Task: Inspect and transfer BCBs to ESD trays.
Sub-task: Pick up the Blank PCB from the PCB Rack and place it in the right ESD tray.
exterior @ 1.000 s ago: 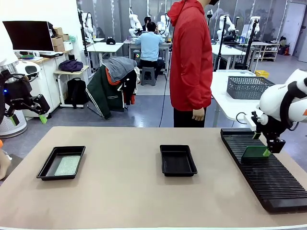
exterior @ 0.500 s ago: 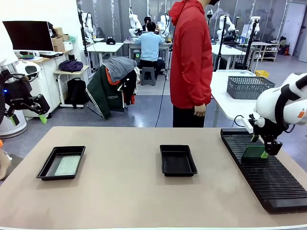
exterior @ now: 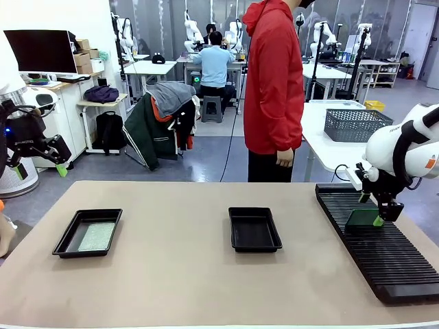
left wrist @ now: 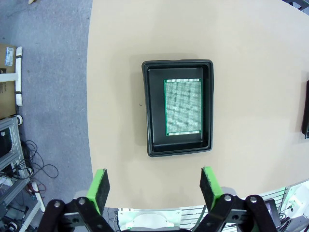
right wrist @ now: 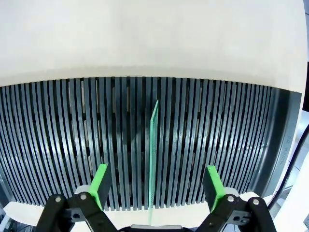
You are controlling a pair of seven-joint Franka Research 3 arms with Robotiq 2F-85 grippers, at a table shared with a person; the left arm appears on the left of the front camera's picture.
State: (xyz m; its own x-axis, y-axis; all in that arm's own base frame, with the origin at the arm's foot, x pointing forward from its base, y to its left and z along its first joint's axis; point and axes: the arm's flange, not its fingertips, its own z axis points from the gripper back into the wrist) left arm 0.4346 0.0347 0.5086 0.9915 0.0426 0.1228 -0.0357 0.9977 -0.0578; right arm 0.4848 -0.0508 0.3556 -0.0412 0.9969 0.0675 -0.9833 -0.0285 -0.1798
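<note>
One BCB (left wrist: 183, 107) lies flat in the left ESD tray (left wrist: 146, 111), far below my open left gripper (left wrist: 155, 186). In the front view that gripper (exterior: 41, 164) hangs high off the table's left edge, above and left of this tray (exterior: 68, 240) and its BCB (exterior: 96, 236). The middle ESD tray (exterior: 254, 245) holds nothing. Another BCB (right wrist: 153, 145) stands on edge in a slot of the black rack (right wrist: 58, 145). My right gripper (right wrist: 155, 186) is open and straddles it, both pads clear of the board. In the front view it (exterior: 370, 209) sits right over that BCB (exterior: 360, 218).
The long ribbed rack (exterior: 391, 267) runs along the table's right side. A person in a red jacket (exterior: 274, 82) stands at the far edge, hands down. A grey mesh basket (exterior: 355, 125) rests on a white table behind. Bare tabletop lies between the trays.
My right gripper has lowered slightly and settled over the standing board. The left arm has not moved.
</note>
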